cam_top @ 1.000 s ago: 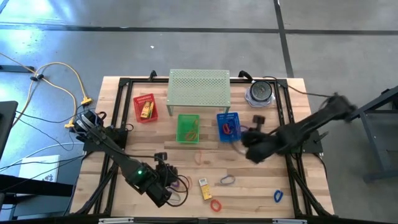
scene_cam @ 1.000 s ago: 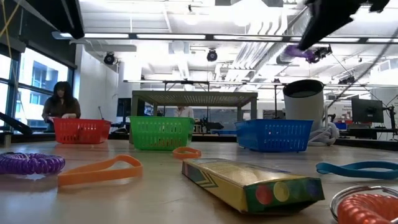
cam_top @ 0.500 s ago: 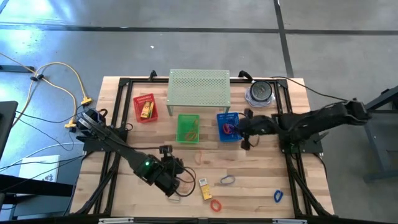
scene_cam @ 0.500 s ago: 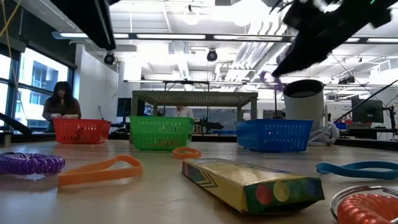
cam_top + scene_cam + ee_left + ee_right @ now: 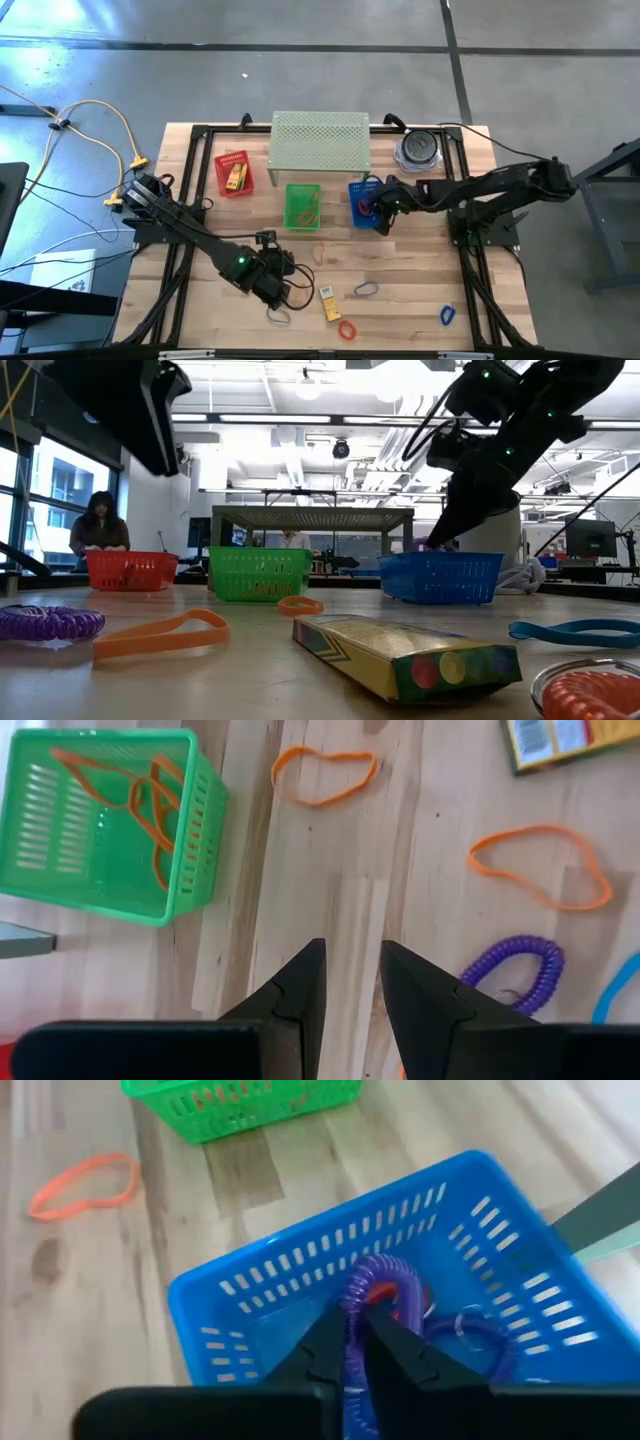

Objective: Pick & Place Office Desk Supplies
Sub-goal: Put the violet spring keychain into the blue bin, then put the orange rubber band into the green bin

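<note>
Right gripper (image 5: pixel 355 1342) pinches the purple coil (image 5: pixel 372 1285) over the blue basket (image 5: pixel 250 1295); lower it past the rim before you release. Left gripper (image 5: pixel 352 982), jaws slightly spread and empty, hovers near the orange loops (image 5: pixel 540 868)

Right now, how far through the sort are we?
Partly done. The green basket already holds orange loops, and the red basket has a yellow packet. In hand: the right gripper, jaws shut on the purple coil, is over the blue basket. Left: an orange loop, yellow packet and other loops on the table; the left gripper hovers open.
</note>
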`<state>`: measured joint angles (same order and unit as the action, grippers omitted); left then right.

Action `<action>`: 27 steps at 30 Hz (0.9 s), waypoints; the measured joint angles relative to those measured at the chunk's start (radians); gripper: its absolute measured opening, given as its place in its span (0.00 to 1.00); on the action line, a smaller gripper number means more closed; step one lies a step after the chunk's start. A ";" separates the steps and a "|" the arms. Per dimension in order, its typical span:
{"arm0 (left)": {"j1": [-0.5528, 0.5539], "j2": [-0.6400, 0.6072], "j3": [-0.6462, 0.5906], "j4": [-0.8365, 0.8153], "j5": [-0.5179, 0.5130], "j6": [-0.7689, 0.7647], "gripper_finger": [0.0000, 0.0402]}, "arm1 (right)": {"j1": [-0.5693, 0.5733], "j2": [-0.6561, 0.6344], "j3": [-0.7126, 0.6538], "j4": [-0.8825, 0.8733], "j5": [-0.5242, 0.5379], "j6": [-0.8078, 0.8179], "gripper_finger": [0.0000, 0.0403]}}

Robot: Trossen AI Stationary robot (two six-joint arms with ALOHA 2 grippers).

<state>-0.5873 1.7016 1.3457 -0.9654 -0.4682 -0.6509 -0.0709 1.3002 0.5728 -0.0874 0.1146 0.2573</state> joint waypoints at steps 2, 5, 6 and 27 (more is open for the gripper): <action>0.000 0.000 -0.013 0.011 0.007 -0.001 0.23 | -0.009 0.002 0.000 0.003 -0.017 0.032 0.09; 0.000 0.000 -0.023 0.019 0.018 -0.001 0.23 | -0.015 0.002 0.000 0.001 -0.017 0.037 0.17; 0.000 0.000 -0.023 0.022 0.021 -0.001 0.23 | -0.015 0.001 0.000 0.002 -0.017 0.037 0.20; 0.021 0.000 -0.027 0.181 -0.089 0.084 0.23 | 0.214 -0.197 0.112 0.025 -0.045 -0.052 0.58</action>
<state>-0.5664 1.7016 1.3190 -0.7845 -0.5575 -0.5672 0.1427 1.1031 0.6847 -0.0624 0.0695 0.2050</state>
